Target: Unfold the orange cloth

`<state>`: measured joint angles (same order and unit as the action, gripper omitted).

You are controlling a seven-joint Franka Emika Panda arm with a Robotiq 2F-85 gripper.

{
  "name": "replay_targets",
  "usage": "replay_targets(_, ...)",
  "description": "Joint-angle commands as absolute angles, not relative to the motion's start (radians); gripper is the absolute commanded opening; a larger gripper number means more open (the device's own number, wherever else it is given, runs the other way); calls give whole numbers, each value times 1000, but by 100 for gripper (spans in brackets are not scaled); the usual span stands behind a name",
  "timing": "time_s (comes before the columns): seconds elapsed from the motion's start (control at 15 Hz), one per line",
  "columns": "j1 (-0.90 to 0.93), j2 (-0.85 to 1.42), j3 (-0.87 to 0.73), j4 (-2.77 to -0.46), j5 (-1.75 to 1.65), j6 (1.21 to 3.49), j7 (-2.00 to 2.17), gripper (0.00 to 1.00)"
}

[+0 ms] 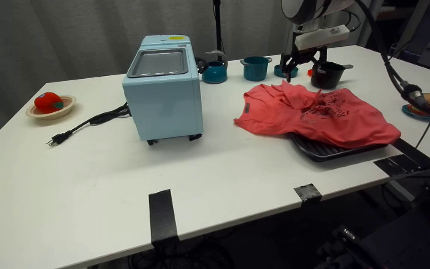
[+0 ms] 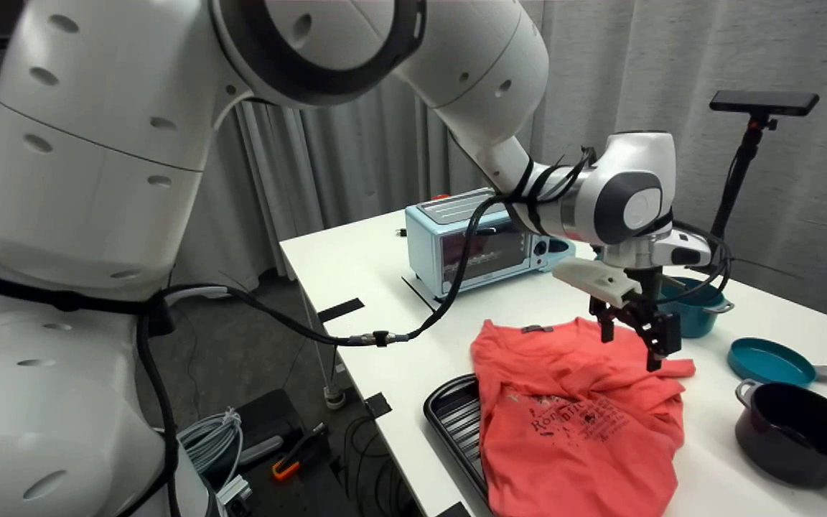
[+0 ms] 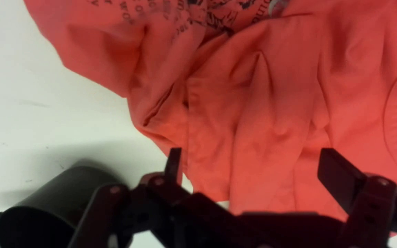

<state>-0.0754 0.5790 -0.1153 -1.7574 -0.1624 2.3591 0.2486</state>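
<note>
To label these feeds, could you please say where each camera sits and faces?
In an exterior view: off the taped table edge, facing the curtain; wrist, gripper show.
In an exterior view: beside the arm, seen large, facing the toaster oven.
Wrist view: above the orange cloth, facing down; fingers show.
Both exterior views share cloth and oven.

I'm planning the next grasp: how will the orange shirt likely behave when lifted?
The shirt will probably hang limp, since it lies in soft folds and creases. One pinch may catch several layers, as it is bunched beneath the open gripper. It might also drag on the black tray, which it partly covers.
</note>
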Motion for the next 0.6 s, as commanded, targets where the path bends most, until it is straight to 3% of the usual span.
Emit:
replay_targets(0.0,-59,681,-133,-1676,-130,2377,281,100)
replay_targets(0.53,-89,786,-88,-1567,15,2271,257,100)
